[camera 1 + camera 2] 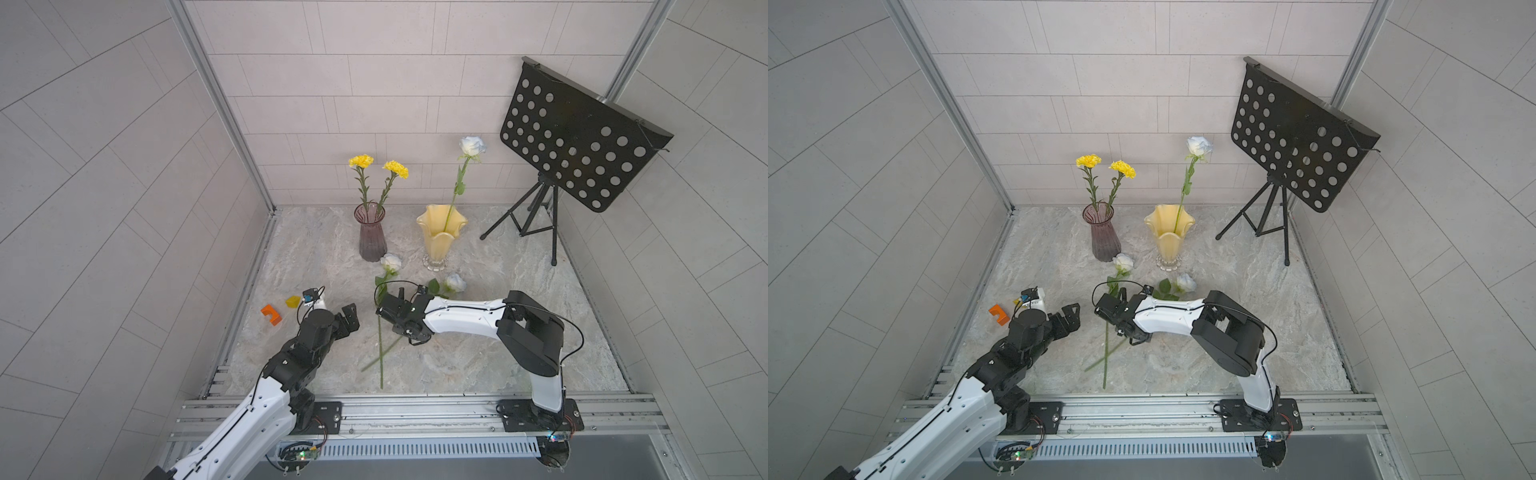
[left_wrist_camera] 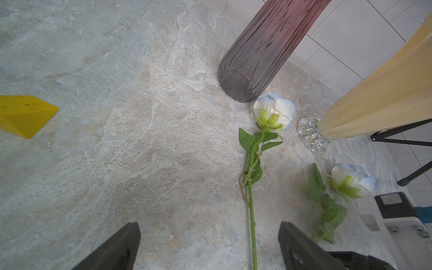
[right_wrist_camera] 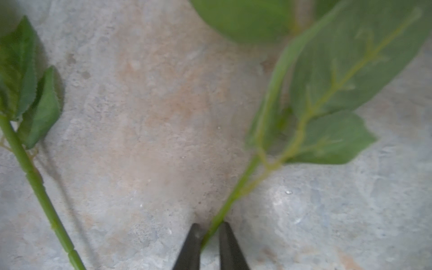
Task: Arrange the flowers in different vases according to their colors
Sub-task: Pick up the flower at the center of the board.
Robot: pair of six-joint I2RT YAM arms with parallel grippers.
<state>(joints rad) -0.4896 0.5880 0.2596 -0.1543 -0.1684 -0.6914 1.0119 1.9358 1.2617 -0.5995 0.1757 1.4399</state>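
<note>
Two long-stemmed white artificial roses lie on the grey marbled counter [image 1: 498, 332], their stems crossing. One rose head [image 1: 390, 262] rests just beside the base of the translucent purple ribbed glass vase [image 1: 372, 237]. The other rose head [image 1: 455, 282] lies near the clear foot of the cream-yellow wavy-rimmed vase [image 1: 438, 239].

My right claw [image 3: 209, 228] is clenched on the bare stem of the second rose, just below its leaf cluster. My left claw [image 2: 209, 224] is released, fingers wide, grasping nothing.

Handling, as I judge it:
- The flower is light.
- The stem is thin, smooth and springy, so it may twist in the grip.
- Grip bare stem only. Leaves and petals are soft cloth.

Contents: the purple vase holds two yellow carnations [image 1: 361, 161]. The cream vase holds one upright white rose [image 1: 472, 146].
</note>
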